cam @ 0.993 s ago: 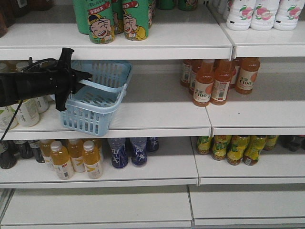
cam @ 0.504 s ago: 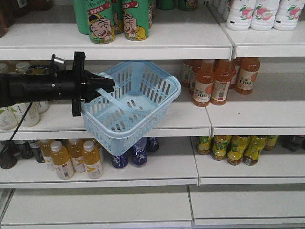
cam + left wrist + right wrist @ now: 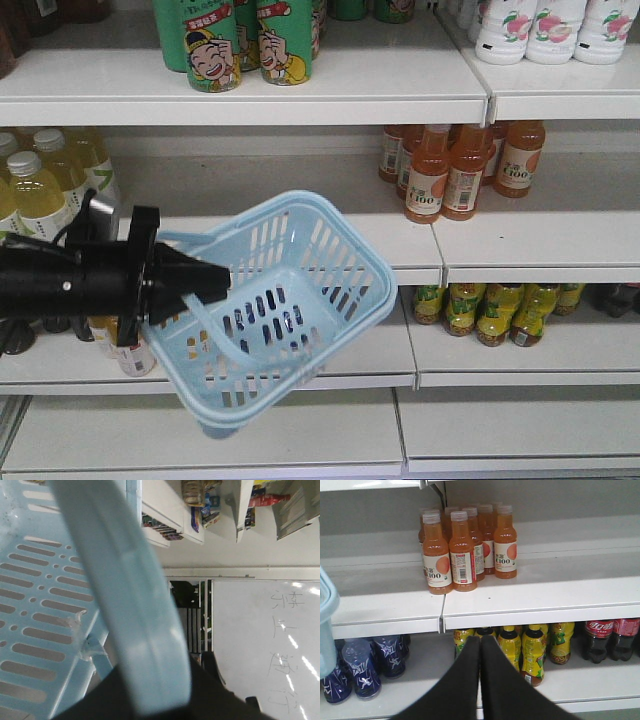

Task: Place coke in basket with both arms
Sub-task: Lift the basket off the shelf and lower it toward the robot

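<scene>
The light blue basket [image 3: 335, 262] hangs tilted in front of the shelves, off any shelf. My left gripper [image 3: 218, 283] is shut on its hinged handle [image 3: 200, 320]. In the left wrist view the handle [image 3: 125, 605] runs as a broad blue band into the left gripper [image 3: 160, 692], with the basket's slotted wall [image 3: 40, 610] beside it. My right gripper [image 3: 480, 642] is shut with nothing in it, facing the shelf edge below the orange bottles. The basket's rim [image 3: 326, 625] shows at that view's left edge. The coke is at the right of the lower shelf in the right wrist view.
Orange drink bottles [image 3: 450, 170] [image 3: 465, 550] stand on the middle shelf [image 3: 520, 245]. Below are yellow-green bottles [image 3: 530, 650], dark cola bottles with red labels [image 3: 602, 640] and blue bottles [image 3: 365, 667]. Green cans [image 3: 245, 40] and white bottles [image 3: 545, 25] line the top shelf.
The left arm has drawn the basket off the middle shelf, then out in front of the lower shelf. The basket now hangs tilted from its handle.
</scene>
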`<state>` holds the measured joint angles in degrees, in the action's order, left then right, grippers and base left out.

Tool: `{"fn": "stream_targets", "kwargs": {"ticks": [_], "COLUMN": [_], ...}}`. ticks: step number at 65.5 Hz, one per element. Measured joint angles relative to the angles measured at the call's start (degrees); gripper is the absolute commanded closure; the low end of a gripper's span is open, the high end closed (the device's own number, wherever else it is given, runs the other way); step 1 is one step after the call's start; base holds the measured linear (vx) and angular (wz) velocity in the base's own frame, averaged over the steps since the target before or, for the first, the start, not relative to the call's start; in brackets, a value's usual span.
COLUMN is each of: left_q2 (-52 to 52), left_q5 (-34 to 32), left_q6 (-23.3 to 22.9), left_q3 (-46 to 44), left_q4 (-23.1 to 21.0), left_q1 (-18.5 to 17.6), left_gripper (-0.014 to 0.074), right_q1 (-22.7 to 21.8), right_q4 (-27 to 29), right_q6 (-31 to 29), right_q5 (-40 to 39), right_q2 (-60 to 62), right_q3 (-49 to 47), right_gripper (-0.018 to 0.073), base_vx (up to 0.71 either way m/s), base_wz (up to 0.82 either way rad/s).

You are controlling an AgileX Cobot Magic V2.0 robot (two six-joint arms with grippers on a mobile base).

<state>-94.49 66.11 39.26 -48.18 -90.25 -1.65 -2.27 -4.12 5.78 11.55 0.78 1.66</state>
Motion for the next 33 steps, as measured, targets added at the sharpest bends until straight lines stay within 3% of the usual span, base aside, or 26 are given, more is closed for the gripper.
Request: {"fn": "stream_targets", "kwargs": {"ticks": [14, 33], "left_q2": [1.6, 1.6], "left_q5": [-0.3, -0.5], "left_q6": [5.6, 12.3], "left_q3": [10.4, 16.3], "left_q4": [0.0, 0.8], "left_q1": [-3.2, -6.5], "left_gripper": [0.0604, 0.0604], "right_q1": [0.0, 0.0], "right_q4": [0.0, 0.0], "right_q6": [0.0, 0.0], "right_q5": [0.0, 0.0], "right_q2": [0.0, 0.0], "right_q3": [0.0, 0.0], "right_gripper": [0.0569, 0.0569], "base_vx": [0.00, 0.00], "base_wz": [0.00, 0.00]}}
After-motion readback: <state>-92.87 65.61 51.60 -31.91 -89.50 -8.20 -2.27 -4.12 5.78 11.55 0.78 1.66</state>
